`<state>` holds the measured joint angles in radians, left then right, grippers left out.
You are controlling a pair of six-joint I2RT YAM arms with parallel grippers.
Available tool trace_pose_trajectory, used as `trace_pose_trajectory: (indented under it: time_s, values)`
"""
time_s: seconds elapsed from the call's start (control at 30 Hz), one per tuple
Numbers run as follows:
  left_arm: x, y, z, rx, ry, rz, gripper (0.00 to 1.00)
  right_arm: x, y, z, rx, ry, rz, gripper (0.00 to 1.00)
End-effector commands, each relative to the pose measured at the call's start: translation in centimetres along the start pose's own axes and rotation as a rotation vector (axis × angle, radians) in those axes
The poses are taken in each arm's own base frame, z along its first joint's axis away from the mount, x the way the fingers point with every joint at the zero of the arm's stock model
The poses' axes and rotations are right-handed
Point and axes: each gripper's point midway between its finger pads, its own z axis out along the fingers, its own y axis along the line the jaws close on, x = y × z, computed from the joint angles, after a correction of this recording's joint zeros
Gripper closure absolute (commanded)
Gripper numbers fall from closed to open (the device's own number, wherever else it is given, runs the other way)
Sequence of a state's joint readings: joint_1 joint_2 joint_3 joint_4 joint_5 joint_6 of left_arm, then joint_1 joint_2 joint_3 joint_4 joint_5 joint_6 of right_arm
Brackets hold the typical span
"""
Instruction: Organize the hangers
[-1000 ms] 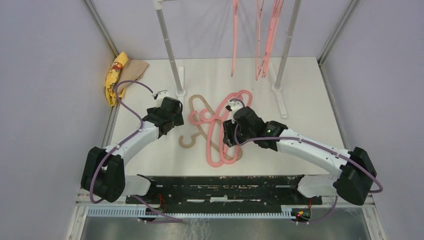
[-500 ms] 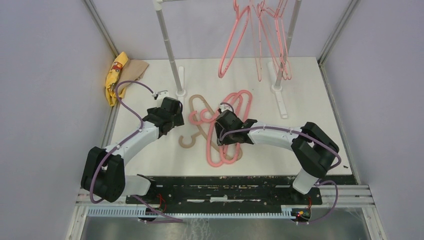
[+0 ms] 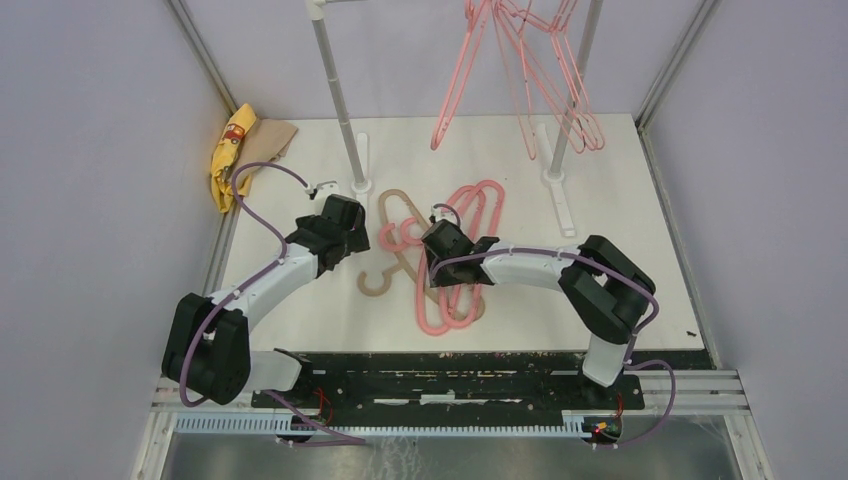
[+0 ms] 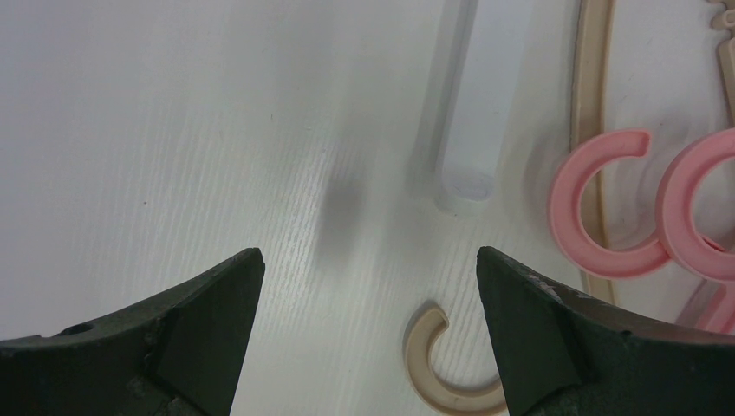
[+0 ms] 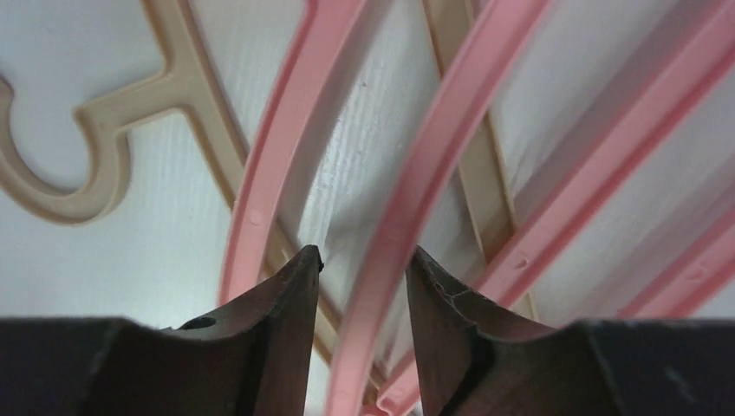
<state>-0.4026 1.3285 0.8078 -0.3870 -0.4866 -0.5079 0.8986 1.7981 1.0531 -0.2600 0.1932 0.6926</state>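
right gripper (image 5: 363, 253) half-parted astride pink hanger (image 5: 444, 130)

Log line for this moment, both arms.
left gripper: open above table | right gripper: jaws straddling pink hanger bar, not clamped

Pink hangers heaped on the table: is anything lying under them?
Yes. A tan hanger lies under the pink hangers, its hook sticking out on the left. Its middle is covered by them and by the right arm; whether anything else lies beneath cannot be seen.
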Motion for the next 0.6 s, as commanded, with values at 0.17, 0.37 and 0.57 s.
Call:
trace_pose_trajectory:
  time_s: [0.17,0.37,0.57]
  values:
    - [-0.9,-0.5,-0.3,0.020,-0.036,-0.078,0.01,-0.9,-0.2,0.0,0.048,-0.052,0.010,0.76]
    - [-1.0,-0.5,-0.4,0.020,-0.041,-0.080,0.01,-2.2,-1.3,-3.4,0.069,-0.145,0.021,0.94]
    - [-1.6,-0.4,-0.7,0.019,-0.055,-0.090,0.01,-4.8,-0.7,-8.9,-0.025,-0.270,0.076,0.98]
